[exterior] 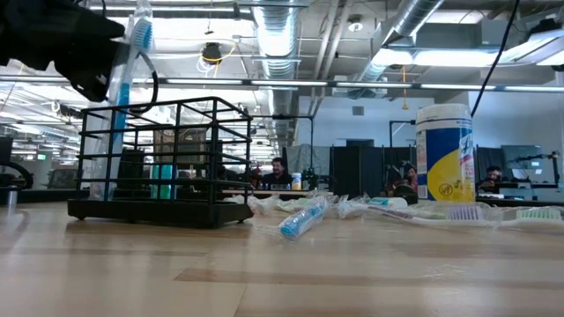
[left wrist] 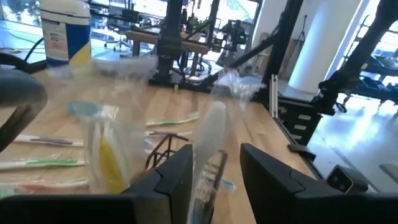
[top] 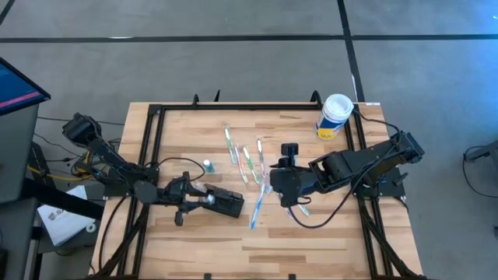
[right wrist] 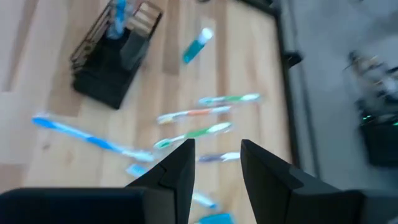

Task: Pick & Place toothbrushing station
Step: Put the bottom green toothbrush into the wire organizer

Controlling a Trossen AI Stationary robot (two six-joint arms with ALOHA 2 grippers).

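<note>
The toothbrushing station is a small black wire holder standing on the wooden table at the near left; it also shows in the low view and the right wrist view. My left gripper reaches it from the left and is partly open around a blue toothbrush that stands in the holder's left end. My right gripper hovers open and empty over loose toothbrushes at mid-table. My left gripper has the toothbrush's upper part, just below the head, between its two fingers. The fingers come level from the table's left and lie across the brush. The brush stands nearly upright, head up, with its blue handle down inside the holder.
Several wrapped toothbrushes and a long blue one lie at mid-table. A small teal tube lies behind the holder. A white-lidded yellow-and-white canister stands at the far right corner. Black frame rails edge the table.
</note>
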